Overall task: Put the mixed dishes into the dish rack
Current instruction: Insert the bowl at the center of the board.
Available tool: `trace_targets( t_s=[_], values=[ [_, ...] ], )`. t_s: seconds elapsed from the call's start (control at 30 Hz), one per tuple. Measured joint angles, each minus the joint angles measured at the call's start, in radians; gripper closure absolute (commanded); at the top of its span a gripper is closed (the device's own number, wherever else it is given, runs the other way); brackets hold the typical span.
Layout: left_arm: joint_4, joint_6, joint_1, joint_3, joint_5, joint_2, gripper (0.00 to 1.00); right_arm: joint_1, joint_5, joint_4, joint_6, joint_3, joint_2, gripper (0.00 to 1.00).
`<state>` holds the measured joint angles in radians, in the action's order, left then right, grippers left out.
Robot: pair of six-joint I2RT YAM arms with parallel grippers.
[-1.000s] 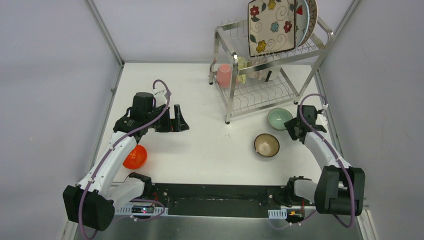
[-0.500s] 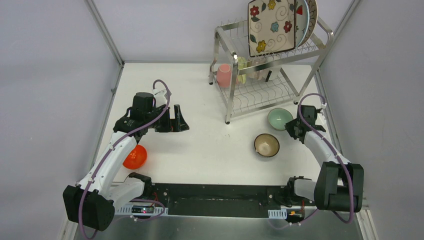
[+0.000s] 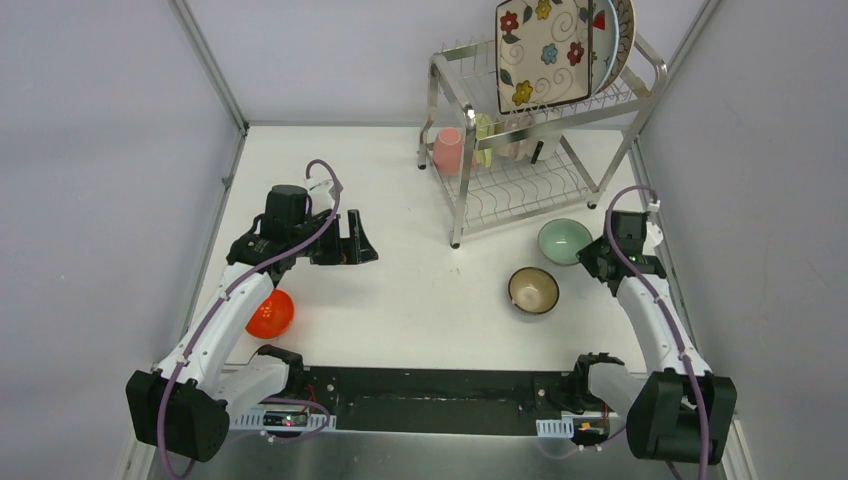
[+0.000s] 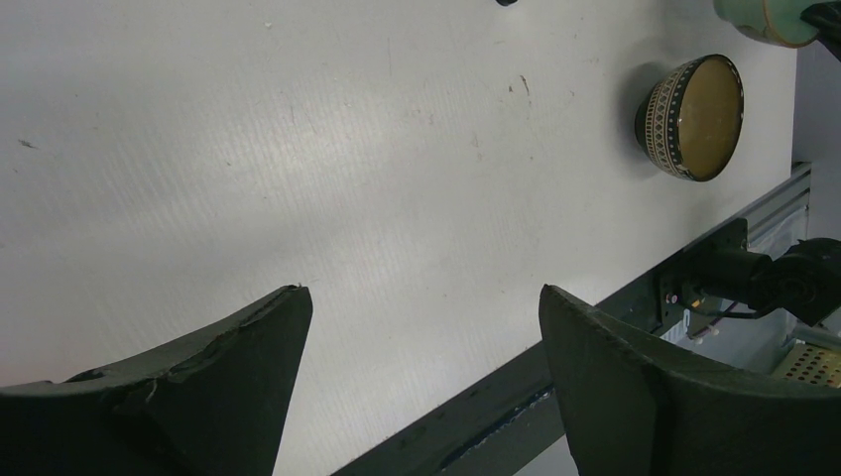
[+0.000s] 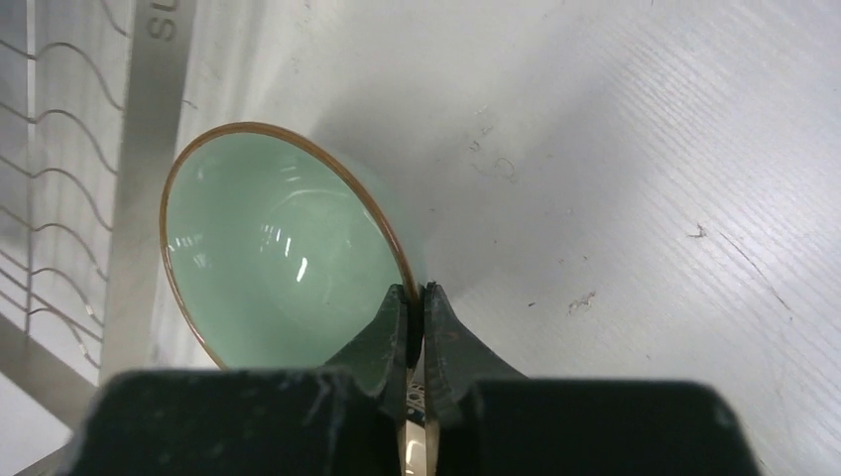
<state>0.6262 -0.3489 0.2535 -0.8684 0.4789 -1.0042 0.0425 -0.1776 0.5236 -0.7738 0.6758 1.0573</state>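
My right gripper (image 5: pixel 414 292) is shut on the rim of the mint bowl (image 5: pixel 278 243), which tilts just off the white table in front of the dish rack (image 3: pixel 530 150); from above, the mint bowl (image 3: pixel 563 240) sits by the right gripper (image 3: pixel 592 252). The brown bowl (image 3: pixel 533 290) rests upright to its near left, also seen as the brown bowl (image 4: pixel 691 117) in the left wrist view. An orange bowl (image 3: pixel 270 314) lies under the left arm. My left gripper (image 3: pixel 358 240) hovers open over bare table, nothing between its fingers (image 4: pixel 213 387).
On the rack's top shelf stand a square floral plate (image 3: pixel 545 55) and a round plate (image 3: pixel 620 35) behind it. A pink cup (image 3: pixel 448 150) and pale cups (image 3: pixel 490 135) sit on the lower tier. Metal frame posts (image 3: pixel 215 75) border the table.
The right gripper closed on the mint bowl's rim and drew it slightly right and toward the near edge, tilting it. The left arm stayed still.
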Motion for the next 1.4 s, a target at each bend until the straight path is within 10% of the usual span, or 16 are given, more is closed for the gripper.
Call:
trace_targets(
  t_s=[0.77,1.4],
  values=[
    [-0.011,0.002,0.0,0.0,0.09,-0.035,0.19,-0.099,0.328,0.203,-0.082,0.101,-0.328,1.0],
    [-0.051,0.002,0.023,0.004,0.24,-0.111,0.2,-0.795,0.06,0.04,-0.314,-0.009,-0.158,1.0]
  ],
)
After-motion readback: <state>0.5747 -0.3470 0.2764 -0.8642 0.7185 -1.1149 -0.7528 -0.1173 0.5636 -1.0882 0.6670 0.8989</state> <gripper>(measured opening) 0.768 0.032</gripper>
